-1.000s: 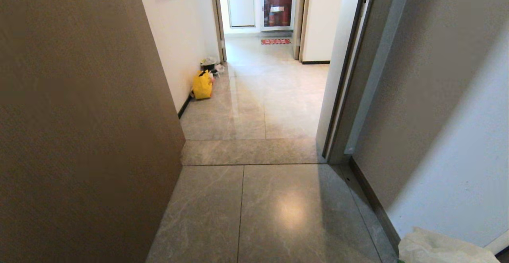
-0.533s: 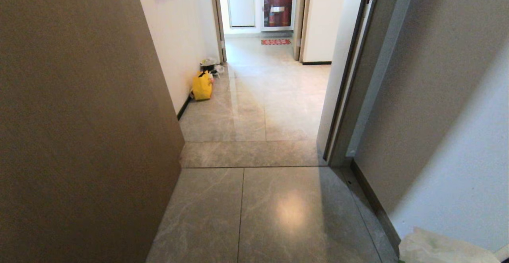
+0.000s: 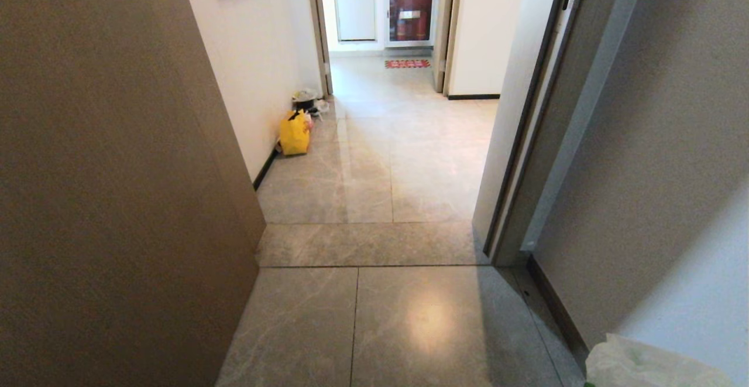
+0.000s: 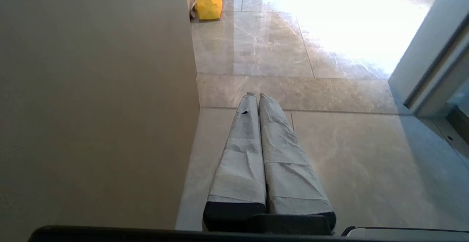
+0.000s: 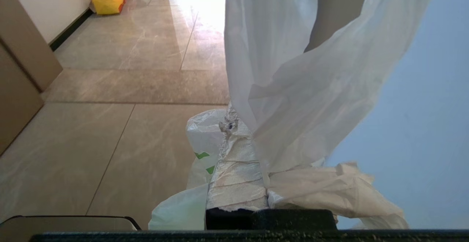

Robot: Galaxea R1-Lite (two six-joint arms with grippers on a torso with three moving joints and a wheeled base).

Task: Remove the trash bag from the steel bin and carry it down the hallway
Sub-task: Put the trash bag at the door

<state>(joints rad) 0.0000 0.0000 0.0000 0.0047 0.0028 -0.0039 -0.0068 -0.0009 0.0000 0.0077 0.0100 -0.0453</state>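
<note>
The trash bag (image 3: 643, 366), thin white plastic with green print, shows at the lower right corner of the head view. In the right wrist view the trash bag (image 5: 293, 88) drapes over my right gripper (image 5: 249, 139), which is shut on its plastic; one taped finger (image 5: 234, 176) shows, the other is under the bag. My left gripper (image 4: 256, 95) is shut with nothing in it, held low over the floor tiles. The hallway (image 3: 386, 158) with glossy grey tiles runs ahead through the doorway. The steel bin is out of view.
A brown door panel (image 3: 117, 199) stands close on the left and a door frame (image 3: 526, 141) with a white wall (image 3: 690, 293) on the right. A yellow bag (image 3: 294, 133) and a small dark container (image 3: 305, 99) sit by the hallway's left wall. A red mat (image 3: 406, 63) lies far ahead.
The whole view has shifted: the threshold and the door frame sit lower and closer, so the camera has moved forward toward the doorway. The bag stays at the lower right.
</note>
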